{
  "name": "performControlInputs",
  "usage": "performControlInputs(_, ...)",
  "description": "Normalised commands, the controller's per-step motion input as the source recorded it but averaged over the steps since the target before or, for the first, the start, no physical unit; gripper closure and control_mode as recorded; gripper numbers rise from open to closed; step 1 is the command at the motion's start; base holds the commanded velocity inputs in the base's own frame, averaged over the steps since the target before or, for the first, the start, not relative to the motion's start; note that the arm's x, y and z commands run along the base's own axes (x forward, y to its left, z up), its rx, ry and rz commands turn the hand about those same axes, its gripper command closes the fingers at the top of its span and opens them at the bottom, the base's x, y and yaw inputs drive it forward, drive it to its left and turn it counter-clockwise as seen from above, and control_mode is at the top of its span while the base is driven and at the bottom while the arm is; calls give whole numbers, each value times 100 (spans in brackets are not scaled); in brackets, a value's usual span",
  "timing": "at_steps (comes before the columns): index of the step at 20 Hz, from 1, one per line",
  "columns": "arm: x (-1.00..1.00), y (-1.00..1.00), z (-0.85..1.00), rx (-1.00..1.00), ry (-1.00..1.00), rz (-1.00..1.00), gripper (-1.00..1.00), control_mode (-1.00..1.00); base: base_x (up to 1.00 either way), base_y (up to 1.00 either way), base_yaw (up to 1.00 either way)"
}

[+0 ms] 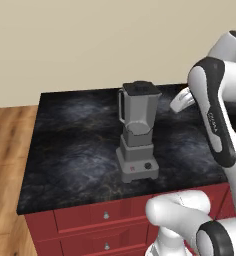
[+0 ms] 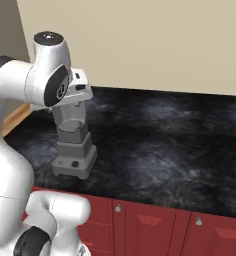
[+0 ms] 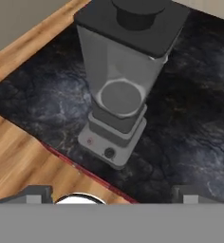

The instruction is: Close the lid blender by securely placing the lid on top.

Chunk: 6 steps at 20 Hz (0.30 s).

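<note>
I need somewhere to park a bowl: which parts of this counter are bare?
The dark counter is bare right of the blender, out to its far edge, and also left of it toward the wood-floor side. Crowded: the middle front, where the blender stands with its lid on.

- Even, soft light is falling across all three views, neither dim nor harsh
- The blender (image 1: 137, 131) is casting only a faint, short shadow onto the dark marble counter (image 1: 75, 150)
- The white arm (image 2: 20, 95) is showing smooth shading, brighter on top and greyer underneath
- The counter's pale veins are catching a mild sheen, with no strong glare
- Everything is looking slightly soft and pixelated, edges blurring a little
- The hand view is showing the blender jar (image 3: 121, 66) widening toward the camera
</note>
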Motion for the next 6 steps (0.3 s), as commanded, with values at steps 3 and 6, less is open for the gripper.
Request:
performControlInputs(3,0,-55,0,10,-18,0,-100,-100,0,0,0)
performControlInputs(6,1,-60,0,15,-16,0,-100,-100,0,0,0)
